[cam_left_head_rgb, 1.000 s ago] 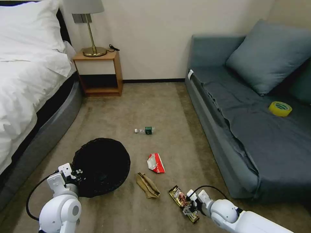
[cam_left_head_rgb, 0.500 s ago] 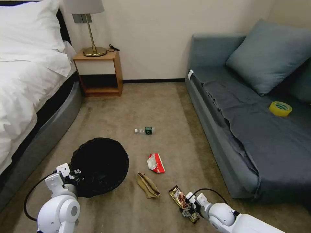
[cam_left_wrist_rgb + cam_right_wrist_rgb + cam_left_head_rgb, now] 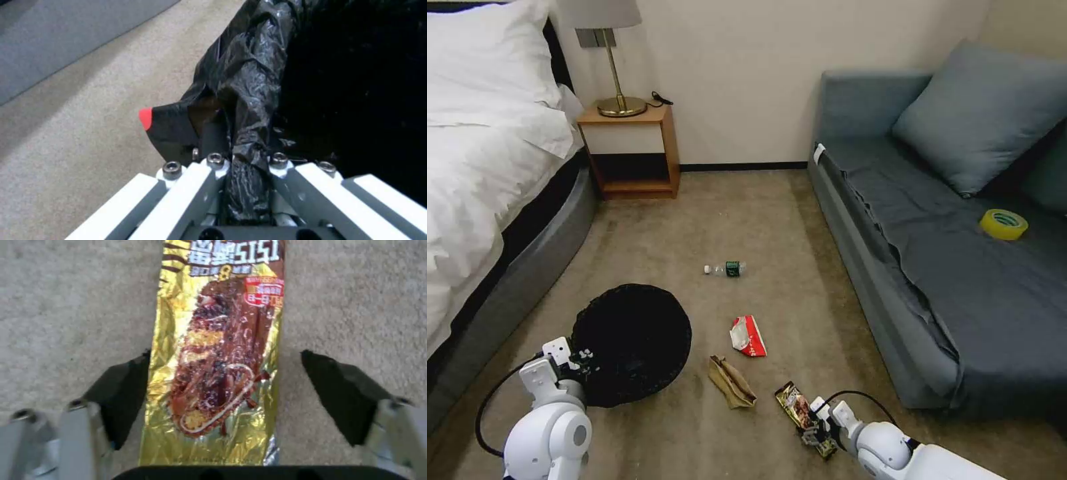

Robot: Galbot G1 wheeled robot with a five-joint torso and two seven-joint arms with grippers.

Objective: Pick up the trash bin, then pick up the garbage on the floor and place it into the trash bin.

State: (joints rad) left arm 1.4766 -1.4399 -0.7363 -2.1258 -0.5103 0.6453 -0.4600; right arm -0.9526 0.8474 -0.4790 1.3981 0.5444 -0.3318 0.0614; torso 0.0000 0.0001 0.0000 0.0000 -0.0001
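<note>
Snack wrapper (image 3: 218, 373) lying lengthwise between wide-apart right gripper (image 3: 222, 396) fingers, long axis pointing ahead; left gripper (image 3: 249, 173) clamped on trash bin (image 3: 630, 343) rim.

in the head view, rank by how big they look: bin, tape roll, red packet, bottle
1. bin, by far the largest
2. tape roll and red packet look about alike, so I won't rank them
3. bottle, smallest, though it lies farther from the camera

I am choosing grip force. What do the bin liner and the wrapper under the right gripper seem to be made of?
The trash bin liner looks like thin glossy black plastic film: it crinkles where the left gripper pinches it. The snack wrapper between the open right gripper fingers seems metallised foil film, shiny gold and creased.
</note>
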